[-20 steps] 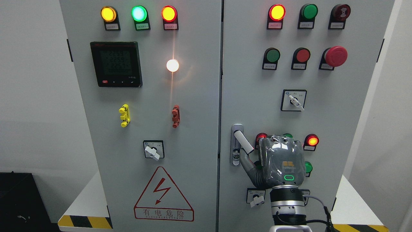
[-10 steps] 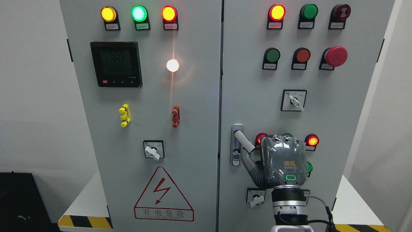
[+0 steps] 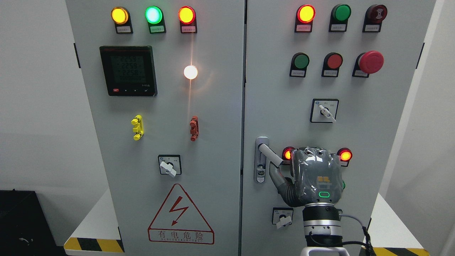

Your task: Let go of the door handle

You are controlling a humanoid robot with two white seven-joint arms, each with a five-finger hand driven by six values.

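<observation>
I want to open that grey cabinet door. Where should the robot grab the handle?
Probably the free outer end of the door handle: it slants out and down-right from its pivot, clear of the panel. Come from the right or below, where the right hand is, fingers wrapping the lever.

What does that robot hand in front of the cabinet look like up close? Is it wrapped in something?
The right hand is dark grey and appears wrapped in shiny clear film. Its back carries a small orange marking and a glowing green rounded outline. The thumb has a ribbed grey sleeve at its base. Below sits a black and silver wrist, with a black cable looping off its right side.
</observation>
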